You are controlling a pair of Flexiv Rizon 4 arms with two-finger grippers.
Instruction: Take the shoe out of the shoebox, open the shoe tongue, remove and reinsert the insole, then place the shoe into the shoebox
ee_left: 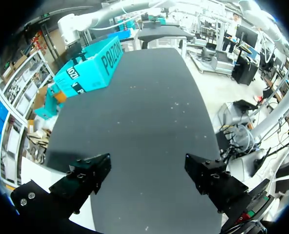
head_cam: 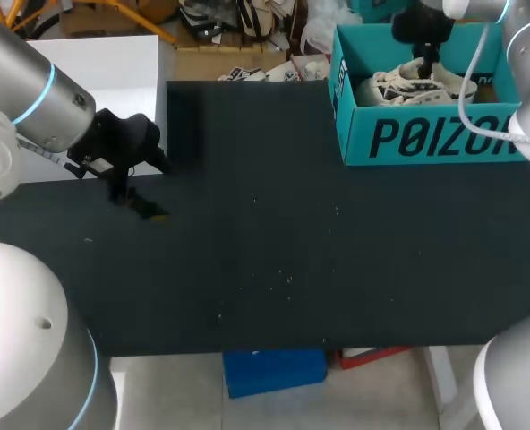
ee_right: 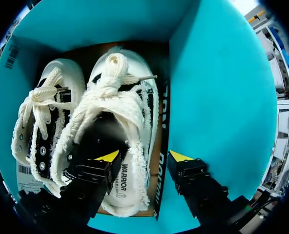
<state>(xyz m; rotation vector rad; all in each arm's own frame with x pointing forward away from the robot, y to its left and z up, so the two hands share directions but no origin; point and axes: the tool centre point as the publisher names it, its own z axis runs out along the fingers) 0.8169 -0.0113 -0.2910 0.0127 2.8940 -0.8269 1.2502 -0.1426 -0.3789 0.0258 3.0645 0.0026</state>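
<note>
White frayed canvas shoe (ee_right: 120,97) inside teal cardboard shoebox (ee_right: 222,97) at black table's (head_cam: 292,251) 1 o'clock corner, long axis straight ahead of right tool (ee_right: 144,157), heel nearest. Spread over heel's side wall, pinching nothing. Left tool (ee_left: 147,175) spread, well apart at 9 o'clock.

left end effector (ee_left: 147,171) spread | right end effector (ee_right: 144,157) spread

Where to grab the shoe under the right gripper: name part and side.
Best grip the shoe by its collar wall, coming straight down: the opening faces up, so one finger of the right gripper fits inside, the other in the gap beside the shoebox wall.
</note>
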